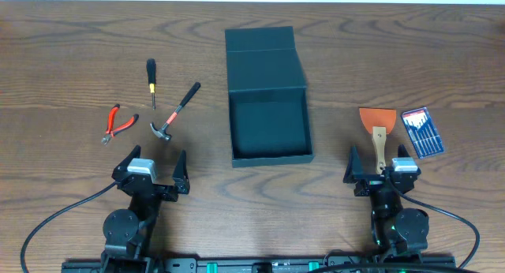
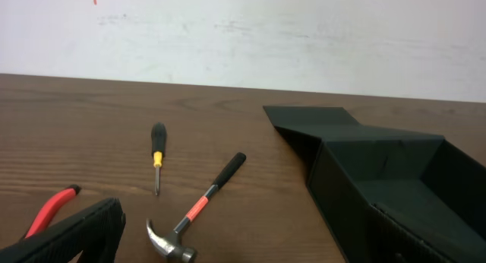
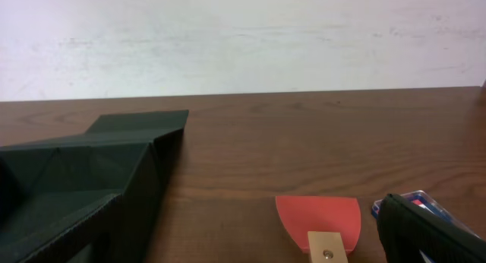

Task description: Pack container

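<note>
The dark teal-grey container [image 1: 268, 125] stands open at the table's middle, its flap lid lying back; it also shows in the left wrist view [image 2: 395, 187] and the right wrist view [image 3: 76, 187]. It looks empty. Left of it lie a hammer [image 1: 175, 112], a small screwdriver [image 1: 151, 80] and red-handled pliers [image 1: 117, 123]. Right of it lie an orange scraper with a wooden handle [image 1: 377, 127] and a blue case of small screwdrivers [image 1: 422, 132]. My left gripper [image 1: 151, 175] is open and empty, near the front edge below the hammer. My right gripper [image 1: 383, 172] is open and empty, just below the scraper's handle.
The brown wooden table [image 1: 71, 60] runs back to a white wall [image 2: 243, 27]. Black cables [image 1: 55, 218] loop from both grippers out to the sides and down to the front edge.
</note>
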